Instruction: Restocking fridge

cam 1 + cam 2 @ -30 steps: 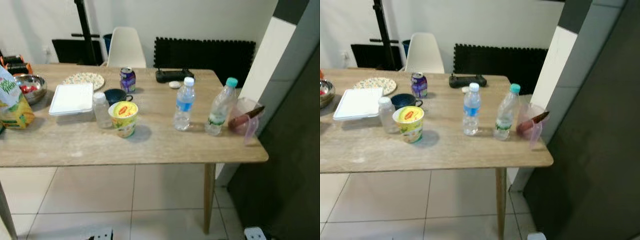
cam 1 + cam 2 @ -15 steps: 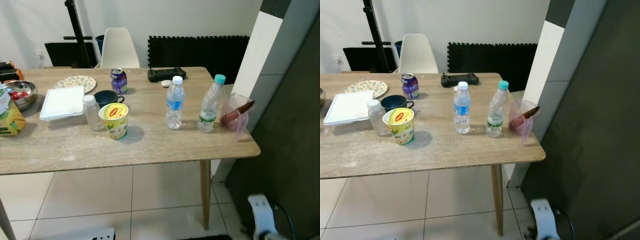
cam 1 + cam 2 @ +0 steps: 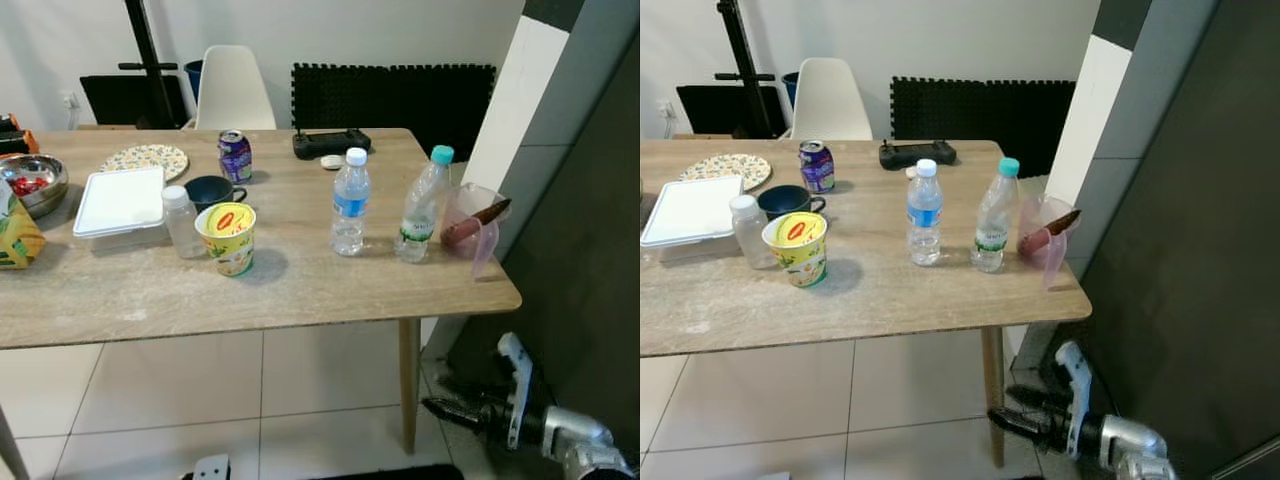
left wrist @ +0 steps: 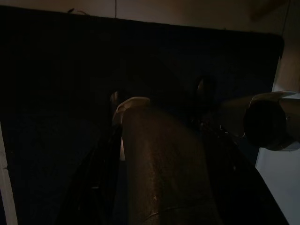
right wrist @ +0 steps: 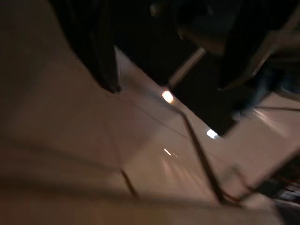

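Observation:
On the wooden table (image 3: 300,295) stand two clear water bottles, one with a white cap (image 3: 349,203) and one with a teal cap (image 3: 420,206). Left of them are a yellow instant-noodle cup (image 3: 229,239), a small white-capped jar (image 3: 182,222), a dark blue mug (image 3: 211,191) and a purple can (image 3: 235,157). A pink jug (image 3: 472,227) with a brown item in it sits at the table's right corner. My right gripper (image 3: 1002,405) is in front of the table, about level with its top, open and holding nothing. The left wrist view is very dark.
A white lidded box (image 3: 121,200), a patterned plate (image 3: 146,160), a metal bowl (image 3: 33,180) and a yellow carton (image 3: 15,235) fill the table's left. A black controller (image 3: 331,142) lies at the back. A tall dark grey panel (image 3: 585,250) rises on the right. White chair (image 3: 232,90) behind.
The camera has shifted a little, so the scene has moved in frame. My right arm has come up into view at the lower right, in front of the table.

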`<state>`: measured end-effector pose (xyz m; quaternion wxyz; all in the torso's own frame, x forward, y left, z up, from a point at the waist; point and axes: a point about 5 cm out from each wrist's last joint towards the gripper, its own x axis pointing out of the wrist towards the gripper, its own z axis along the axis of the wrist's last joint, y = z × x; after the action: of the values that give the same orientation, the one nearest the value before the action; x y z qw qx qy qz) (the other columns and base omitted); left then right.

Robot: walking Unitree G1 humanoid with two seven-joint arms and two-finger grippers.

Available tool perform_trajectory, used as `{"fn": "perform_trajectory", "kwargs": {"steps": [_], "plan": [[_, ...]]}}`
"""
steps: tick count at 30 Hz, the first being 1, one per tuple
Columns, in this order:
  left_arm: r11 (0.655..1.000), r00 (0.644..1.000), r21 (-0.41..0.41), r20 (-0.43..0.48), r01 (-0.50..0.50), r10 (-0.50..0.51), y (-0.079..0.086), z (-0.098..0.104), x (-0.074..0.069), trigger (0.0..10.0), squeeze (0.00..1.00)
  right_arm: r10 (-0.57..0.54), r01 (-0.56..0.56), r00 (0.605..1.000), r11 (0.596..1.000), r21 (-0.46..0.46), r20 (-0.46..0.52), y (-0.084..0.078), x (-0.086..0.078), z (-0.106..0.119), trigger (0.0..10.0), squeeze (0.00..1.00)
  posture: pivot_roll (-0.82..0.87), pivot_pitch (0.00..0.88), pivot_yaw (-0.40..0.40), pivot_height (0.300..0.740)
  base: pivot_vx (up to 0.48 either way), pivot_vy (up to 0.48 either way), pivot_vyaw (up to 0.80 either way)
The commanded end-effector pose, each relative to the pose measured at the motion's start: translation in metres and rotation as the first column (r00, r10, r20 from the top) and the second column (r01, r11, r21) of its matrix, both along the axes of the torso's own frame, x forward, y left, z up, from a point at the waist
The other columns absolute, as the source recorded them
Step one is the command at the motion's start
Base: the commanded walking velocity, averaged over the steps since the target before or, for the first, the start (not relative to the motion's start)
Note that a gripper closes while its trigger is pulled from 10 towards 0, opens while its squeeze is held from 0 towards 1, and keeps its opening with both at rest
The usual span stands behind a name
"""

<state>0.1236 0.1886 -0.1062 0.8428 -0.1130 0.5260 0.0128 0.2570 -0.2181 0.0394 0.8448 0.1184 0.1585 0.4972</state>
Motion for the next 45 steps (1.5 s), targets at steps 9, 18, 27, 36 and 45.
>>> {"fn": "perform_trajectory", "kwargs": {"steps": [9, 18, 27, 36, 45], "plan": [[1.0, 0.999, -0.011, -0.046, -0.02, 0.019, -0.003, -0.005, -0.014, 10.0, 0.0, -0.018, -0.057, 0.967, 0.958, 0.283, 0.254, 0.005, 0.023, 0.063, 10.0, 1.0, -0.03, 0.0, -0.069, 0.74, 0.0, 0.0, 0.0], [1.0, 0.999, -0.01, -0.049, -0.019, 0.019, -0.003, -0.005, -0.015, 10.0, 0.0, -0.431, 0.252, 0.816, 0.865, 0.434, 0.385, -0.023, 0.058, 0.118, 10.0, 1.0, -0.03, 0.0, -0.071, 0.74, 0.0, 0.0, 0.0], [1.0, 0.999, -0.016, -0.046, -0.025, 0.024, -0.004, -0.005, -0.015, 10.0, 0.0, -0.754, 0.61, 0.583, 0.653, 0.449, 0.303, -0.065, 0.076, 0.131, 10.0, 0.0, -0.02, 0.0, -0.082, 0.74, 0.0, 0.0, 0.0], [1.0, 0.999, -0.022, -0.042, -0.02, 0.019, -0.006, -0.005, -0.013, 10.0, 0.0, -0.771, 0.736, 0.529, 0.625, 0.261, 0.354, -0.062, 0.083, 0.118, 10.0, 0.0, -0.03, 0.0, -0.084, 0.74, 0.0, 0.0, 0.0], [0.999, 0.999, -0.028, -0.037, -0.022, 0.021, -0.007, -0.005, -0.012, 10.0, 0.0, -0.741, 0.757, 0.558, 0.639, 0.136, 0.375, -0.023, 0.102, 0.105, 10.0, 0.0, -0.02, 0.0, -0.086, 0.74, 0.0, 0.0, 0.0]]}}
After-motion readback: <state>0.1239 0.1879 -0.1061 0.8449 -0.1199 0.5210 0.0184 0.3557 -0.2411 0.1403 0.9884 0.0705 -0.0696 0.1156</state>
